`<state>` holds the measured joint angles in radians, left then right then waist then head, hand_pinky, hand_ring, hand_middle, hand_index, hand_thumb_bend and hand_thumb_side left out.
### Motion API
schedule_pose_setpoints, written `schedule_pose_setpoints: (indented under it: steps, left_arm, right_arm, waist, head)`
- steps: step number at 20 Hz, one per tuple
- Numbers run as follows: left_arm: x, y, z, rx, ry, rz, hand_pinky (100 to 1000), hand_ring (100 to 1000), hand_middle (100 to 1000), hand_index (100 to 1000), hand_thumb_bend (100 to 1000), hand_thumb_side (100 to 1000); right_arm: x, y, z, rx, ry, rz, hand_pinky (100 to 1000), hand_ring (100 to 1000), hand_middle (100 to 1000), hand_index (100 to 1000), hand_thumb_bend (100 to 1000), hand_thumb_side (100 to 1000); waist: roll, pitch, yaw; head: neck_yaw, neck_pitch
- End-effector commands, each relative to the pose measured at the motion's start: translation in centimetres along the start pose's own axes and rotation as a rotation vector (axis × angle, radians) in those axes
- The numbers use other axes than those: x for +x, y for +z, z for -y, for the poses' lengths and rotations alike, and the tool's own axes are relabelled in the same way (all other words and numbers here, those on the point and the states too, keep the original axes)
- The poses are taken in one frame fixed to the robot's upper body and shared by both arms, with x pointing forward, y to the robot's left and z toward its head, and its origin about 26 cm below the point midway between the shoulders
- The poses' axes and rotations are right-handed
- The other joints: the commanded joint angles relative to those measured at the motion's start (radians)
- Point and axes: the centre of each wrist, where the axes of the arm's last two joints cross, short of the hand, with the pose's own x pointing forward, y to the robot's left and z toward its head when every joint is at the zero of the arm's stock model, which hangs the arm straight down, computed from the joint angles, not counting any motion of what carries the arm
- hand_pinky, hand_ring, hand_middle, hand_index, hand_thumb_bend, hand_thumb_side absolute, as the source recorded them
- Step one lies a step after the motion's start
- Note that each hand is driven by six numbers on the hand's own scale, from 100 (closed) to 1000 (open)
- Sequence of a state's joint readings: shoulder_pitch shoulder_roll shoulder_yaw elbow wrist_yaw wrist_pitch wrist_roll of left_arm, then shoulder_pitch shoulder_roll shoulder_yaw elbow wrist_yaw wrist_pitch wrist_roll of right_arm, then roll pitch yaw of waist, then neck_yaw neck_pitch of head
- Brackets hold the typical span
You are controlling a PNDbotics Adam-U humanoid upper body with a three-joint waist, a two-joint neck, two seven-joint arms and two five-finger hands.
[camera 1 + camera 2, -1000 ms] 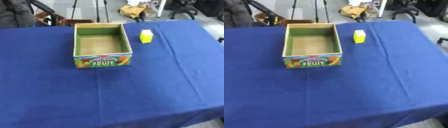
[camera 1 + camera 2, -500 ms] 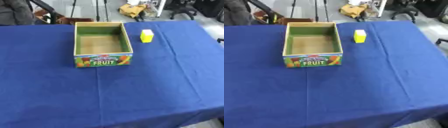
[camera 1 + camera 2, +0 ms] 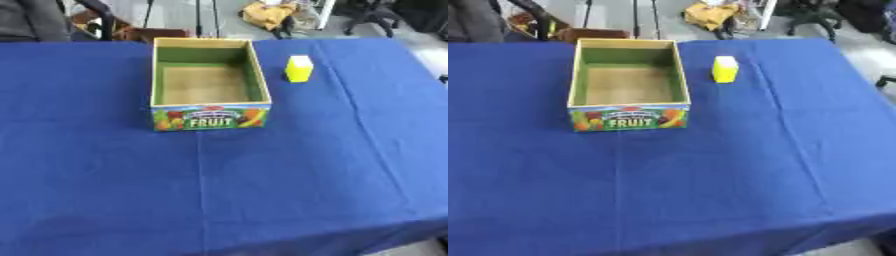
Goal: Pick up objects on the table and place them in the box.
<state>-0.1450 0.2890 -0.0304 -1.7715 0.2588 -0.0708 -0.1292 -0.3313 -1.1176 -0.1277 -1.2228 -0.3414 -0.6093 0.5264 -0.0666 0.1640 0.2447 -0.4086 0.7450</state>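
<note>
An open cardboard box (image 3: 209, 119) with green inner walls and a colourful FRUIT label on its front stands at the back middle of the blue table. Nothing lies inside it that I can see. A small yellow block with a pale top (image 3: 298, 68) stands upright on the cloth just right of the box, a short gap from its right wall. Neither of my hands shows in either view.
The blue cloth (image 3: 262, 190) covers the whole table; its front right corner drops off at the lower right. Behind the far edge are chairs, stands and a yellow bundle (image 3: 271, 12) on the floor.
</note>
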Motion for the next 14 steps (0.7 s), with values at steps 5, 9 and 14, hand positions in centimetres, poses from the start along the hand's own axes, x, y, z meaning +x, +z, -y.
schedule_pose_setpoints:
  steps: [5,9,14]
  left_arm:
    - [1.2,-1.1,0.6,-0.061,-0.003,0.063,585,633,560,682,401,995]
    - [1.4,-1.3,0.7,-0.078,-0.003,0.081,585,633,560,683,400,996]
    - [1.7,-1.6,1.0,-0.109,0.0,0.111,585,633,560,683,401,997]
  right_arm:
    - [-0.6,0.7,0.0,0.128,0.206,-0.033,918,1000,969,850,256,533]
    - [-1.0,0.9,-0.6,0.146,0.25,-0.04,931,1000,977,867,299,525]
    - [-1.4,0.9,-1.4,0.158,0.281,-0.049,938,1000,983,875,332,548]
  waist:
    - [-0.004,0.009,0.029]
    - [-0.004,0.026,0.045]
    - [-0.007,0.051,0.066]
  head:
    - [-0.063,-0.027]
    - [-0.08,-0.048]
    - [-0.098,-0.074]
